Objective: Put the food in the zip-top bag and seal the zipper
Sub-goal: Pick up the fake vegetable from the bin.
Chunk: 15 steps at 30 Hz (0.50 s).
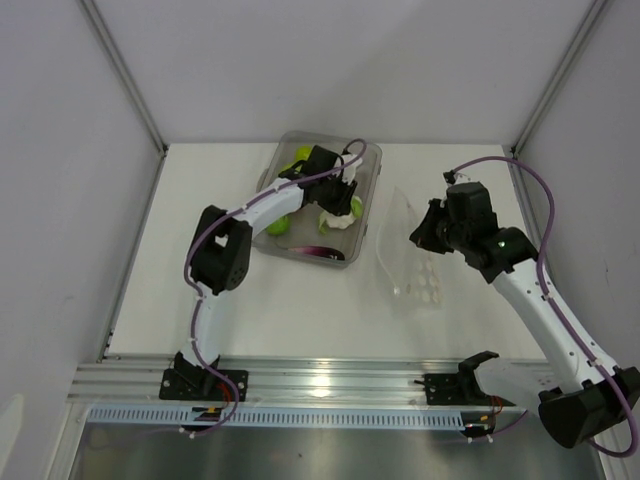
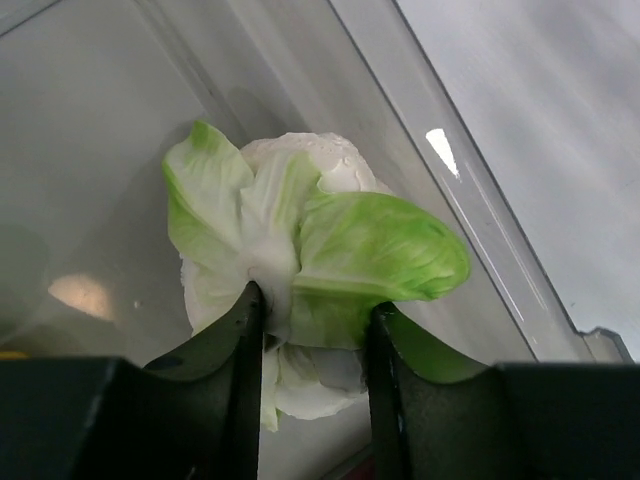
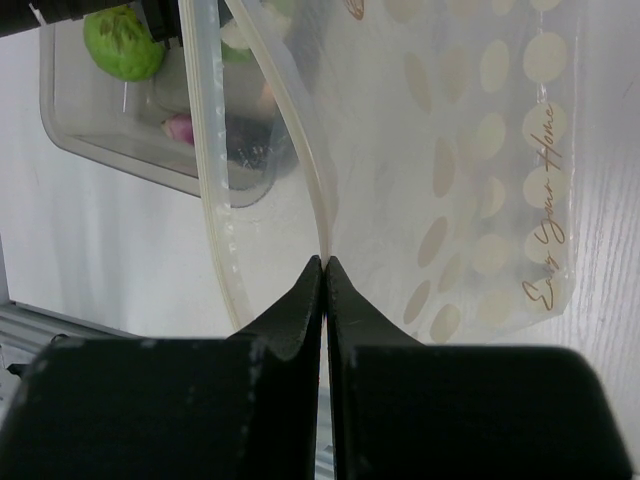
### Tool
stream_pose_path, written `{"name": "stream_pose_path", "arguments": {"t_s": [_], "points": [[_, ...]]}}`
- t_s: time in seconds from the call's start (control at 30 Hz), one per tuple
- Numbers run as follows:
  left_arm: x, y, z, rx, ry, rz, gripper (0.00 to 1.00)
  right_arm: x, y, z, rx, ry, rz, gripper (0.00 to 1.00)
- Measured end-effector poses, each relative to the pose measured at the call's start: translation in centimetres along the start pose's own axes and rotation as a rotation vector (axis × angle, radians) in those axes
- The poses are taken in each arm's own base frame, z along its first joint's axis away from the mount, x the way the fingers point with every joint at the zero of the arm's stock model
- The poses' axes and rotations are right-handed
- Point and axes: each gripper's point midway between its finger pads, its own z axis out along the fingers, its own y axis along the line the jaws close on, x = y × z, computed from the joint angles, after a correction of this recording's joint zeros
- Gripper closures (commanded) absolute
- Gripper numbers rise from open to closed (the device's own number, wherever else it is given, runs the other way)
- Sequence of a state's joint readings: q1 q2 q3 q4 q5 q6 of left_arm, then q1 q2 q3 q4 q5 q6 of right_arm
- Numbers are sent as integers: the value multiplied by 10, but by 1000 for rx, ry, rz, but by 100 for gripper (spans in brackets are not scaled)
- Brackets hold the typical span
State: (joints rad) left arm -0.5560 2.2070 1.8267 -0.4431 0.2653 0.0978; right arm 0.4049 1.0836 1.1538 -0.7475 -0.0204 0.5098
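My left gripper (image 1: 340,205) is inside the grey tray (image 1: 290,140), shut on the white-and-green cauliflower piece (image 2: 300,220), with a finger on each side of it (image 2: 315,300). Green fruits lie in the tray (image 1: 278,225) (image 3: 122,42), and the purple eggplant piece (image 1: 325,252) lies at its near edge. The clear zip-top bag (image 1: 412,262), printed with pale dots (image 3: 480,150), lies right of the tray. My right gripper (image 3: 325,262) (image 1: 425,232) is shut on the upper lip of the zipper (image 3: 300,130) and holds the mouth open. I cannot make out the orange fruit.
The tray's slanted wall (image 2: 470,200) runs close past the cauliflower on the right. The bag's lower lip (image 3: 212,200) curves on the table toward the tray. White walls and metal posts enclose the table on three sides.
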Motion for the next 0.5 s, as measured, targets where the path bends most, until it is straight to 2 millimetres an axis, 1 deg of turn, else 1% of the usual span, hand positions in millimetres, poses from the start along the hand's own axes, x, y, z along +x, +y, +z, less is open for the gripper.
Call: {"name": "stream_pose_path", "arguments": {"t_s": [0.1,0.17,0.27,0.3,0.37,0.5], "points": [[5,1,-11,-31,-6,-14,74,2,-1,3,7,11,11,100],[12,1,-24,-54,9,-30,73,3,-1,6,12,19,18,100],[9,-2,-48,-80,7,-46,73,4,-2,9,19,29,30,100],[5,-3,-57,-83,-3,-47,72,5,-2,9,20,30,34,100],[-10,-8,-79,-91,-39,-51,72,5,-2,10,23,33,41,100],[-41,-24,-137,-84,-144,-67,69,8,-4,15,34,47,47,100]]}}
